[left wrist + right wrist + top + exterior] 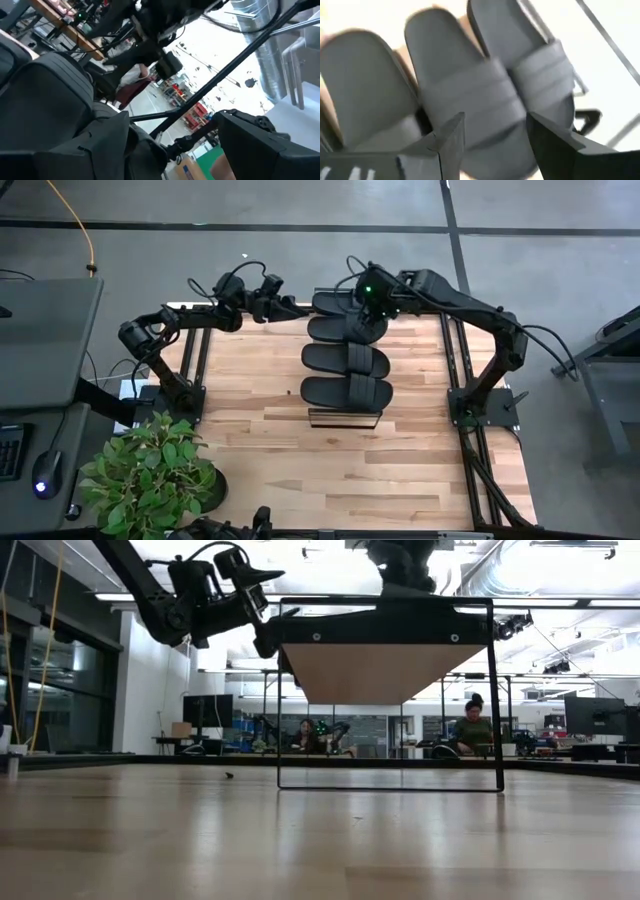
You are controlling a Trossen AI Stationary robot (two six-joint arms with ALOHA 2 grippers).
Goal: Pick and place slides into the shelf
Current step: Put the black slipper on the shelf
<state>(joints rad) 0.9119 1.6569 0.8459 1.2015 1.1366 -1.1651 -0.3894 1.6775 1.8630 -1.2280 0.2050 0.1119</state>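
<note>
Farthest slide (335, 302) partly hidden under right gripper (366, 315); shelf (345, 418) top mostly covered by slides; wrist-view slides (485, 95) blurred, cropped.

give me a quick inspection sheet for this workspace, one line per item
surface: light wood table, mostly bare
job's things: four black slides in a row on the shelf, the farthest partly under the right gripper
clutter: potted plant at a table corner
grippers: left gripper open, raised beside the shelf's far end; right gripper open over a slide's strap, holding nothing
cables: yellow cable hanging at the left; black cables along both arms
surroundings: grey floor, desk with mouse; people seated far behind
</note>
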